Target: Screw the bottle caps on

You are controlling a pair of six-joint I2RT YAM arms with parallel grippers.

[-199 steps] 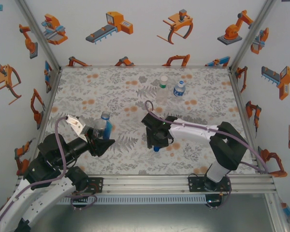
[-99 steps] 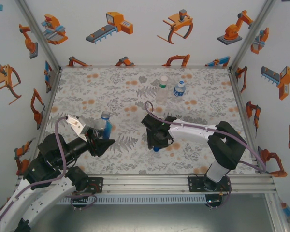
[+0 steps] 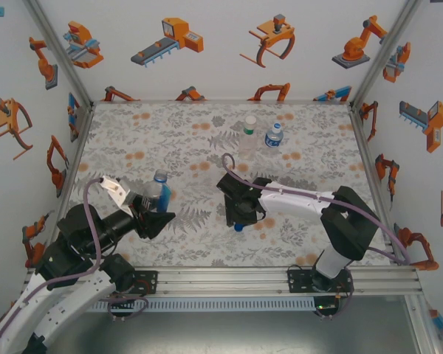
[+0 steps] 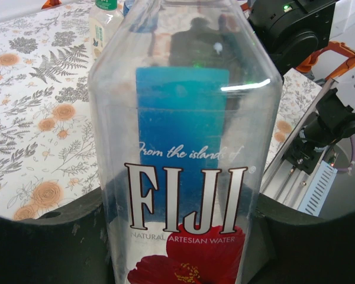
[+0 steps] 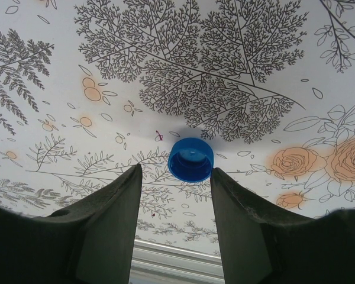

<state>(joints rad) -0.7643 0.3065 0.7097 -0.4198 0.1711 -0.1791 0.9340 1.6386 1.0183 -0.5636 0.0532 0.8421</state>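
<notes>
The left gripper is clamping its jaws on the blue-labelled bottle over the surface's near-left part. The right gripper is holding its jaws partly apart, tips flanking the blue cap lying mid-surface, with open room around it. A green-labelled bottle and a smaller bottle are standing near the far edge.

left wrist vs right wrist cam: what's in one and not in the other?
Left wrist: a clear Fiji bottle with a blue label, clamped between the left jaws. Behind it are a green-labelled bottle and the right arm.
Right wrist: a blue cap lying on the table at the tips of the open right jaws, not gripped.
Both: the floral table cover.
</notes>
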